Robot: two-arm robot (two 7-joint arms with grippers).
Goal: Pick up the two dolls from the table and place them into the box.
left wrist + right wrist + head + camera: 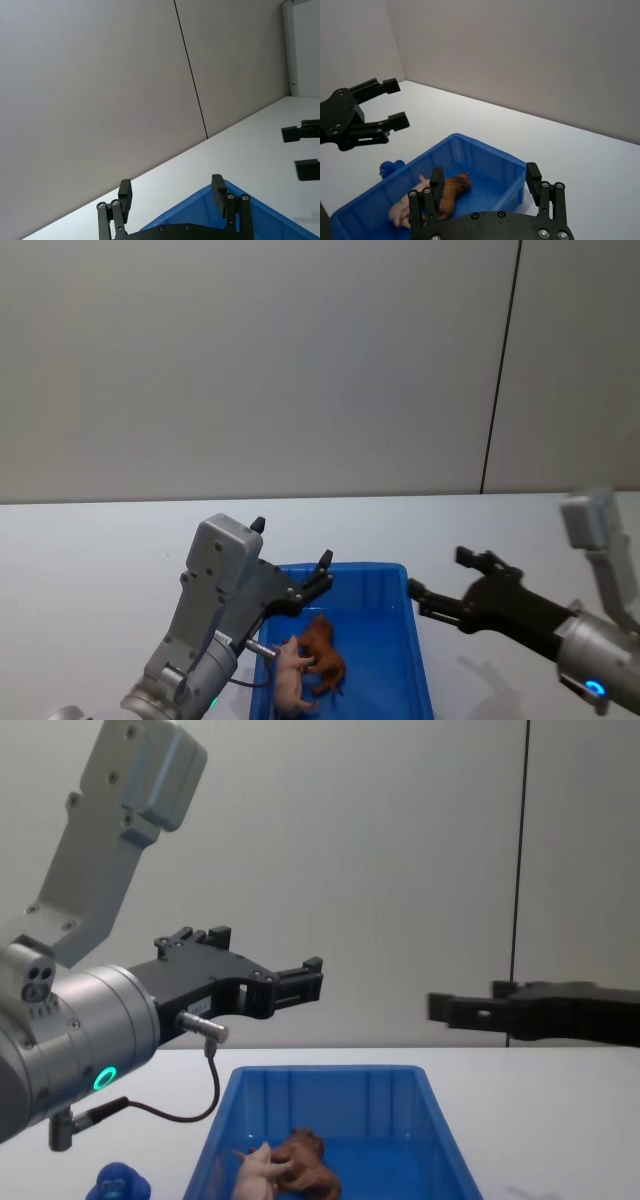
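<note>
The pale pink pig [290, 678] and the brown lion [326, 652] lie side by side, touching, inside the blue box [370, 568] on the white table [90, 560]. The right wrist view shows the same pair, pig [402, 212] and lion [451, 189], on the floor of the box [480, 150]. My left gripper [300, 570] hovers above the box's far left part, open and empty. Its two fingers [125, 195] stand wide apart over the box rim [200, 205]. To the right of the box my right gripper [440, 575] is raised, open, holding nothing.
A small blue rounded toy [118, 1185] sits on the table just left of the box [330, 1095], also seen as the blue toy [390, 167]. A plain grey wall stands behind the table. Bare tabletop spreads to the far left and right of the box.
</note>
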